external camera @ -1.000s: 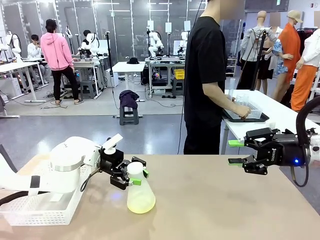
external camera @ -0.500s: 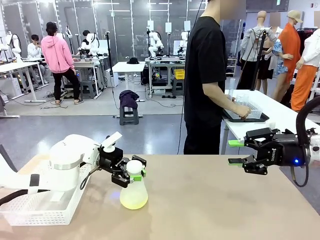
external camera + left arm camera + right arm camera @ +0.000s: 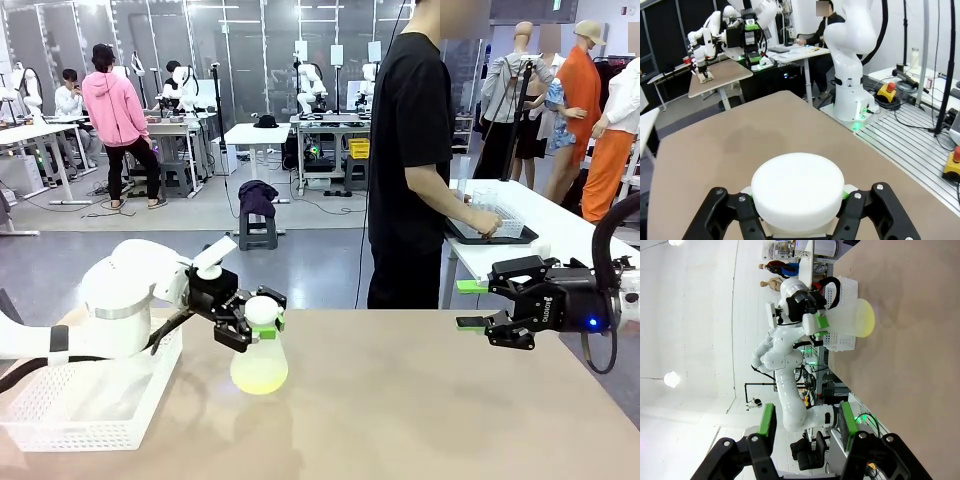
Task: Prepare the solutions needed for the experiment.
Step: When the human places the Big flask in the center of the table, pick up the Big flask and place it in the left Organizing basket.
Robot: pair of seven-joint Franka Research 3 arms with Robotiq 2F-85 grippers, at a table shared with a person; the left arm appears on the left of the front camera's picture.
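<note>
We see the left gripper [image 3: 262, 328] clamped on the neck of a translucent conical flask [image 3: 259, 368], just under its white round cap [image 3: 262, 309]. The flask looks raised off the tan table [image 3: 430, 400], tilted slightly, with its base toward the table. The solutions [image 3: 259, 379], a shallow layer of pale yellow-green liquid, lie in the bottom of that flask. In the left wrist view the cap [image 3: 797, 186] sits between the 2 black fingers, which press in on the neck from both sides.

Beside the left arm a white perforated basket [image 3: 75, 420] rests on the table's left end.

The right gripper [image 3: 470, 304] hangs above the table's right side, well apart from the flask, its 2 green-padded fingers spread with nothing between them.

A person in a black shirt [image 3: 415, 150] stands beyond the table, a hand [image 3: 487, 222] at a dark tray [image 3: 487, 235] on a white side table.
</note>
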